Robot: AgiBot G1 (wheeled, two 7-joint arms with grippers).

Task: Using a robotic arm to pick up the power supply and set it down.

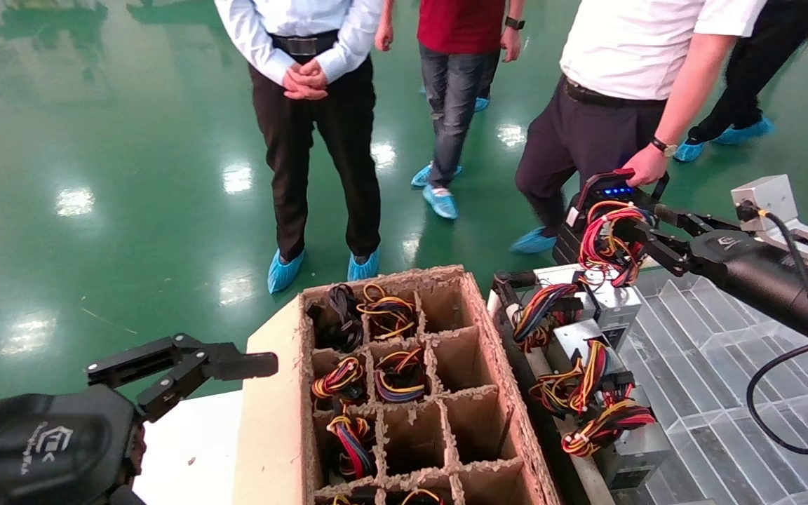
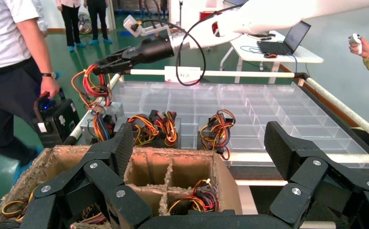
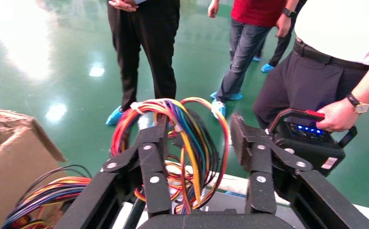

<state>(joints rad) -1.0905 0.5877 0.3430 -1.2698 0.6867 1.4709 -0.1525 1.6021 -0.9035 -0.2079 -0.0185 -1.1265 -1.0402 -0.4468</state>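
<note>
Looks like the release stage of the set-down, the supply already on the tray. Reaching with the right gripper (image 1: pixel 632 235) over the far corner of the tray (image 1: pixel 719 351), fingers (image 3: pixel 149 157) set moderately apart and straddling the wires (image 3: pixel 192 143), one finger against the strands, the other apart from them; not visibly pinched. Resting below on the tray: the supply (image 1: pixel 618 301), first in a row of like boxes. Parked low beside the carton (image 1: pixel 274 393): the left gripper (image 1: pixel 186 365), spread wide.

Next, probably: open clear of the bundle, then draw back without the supply. Expect the box to stay on the tray, and the freed wires to sink down onto it.

Smooth, hard sheet-metal box; limp, slippery, springy looped wires; clear ridged plastic tray; rough fibrous pulp carton with frayed dividers
</note>
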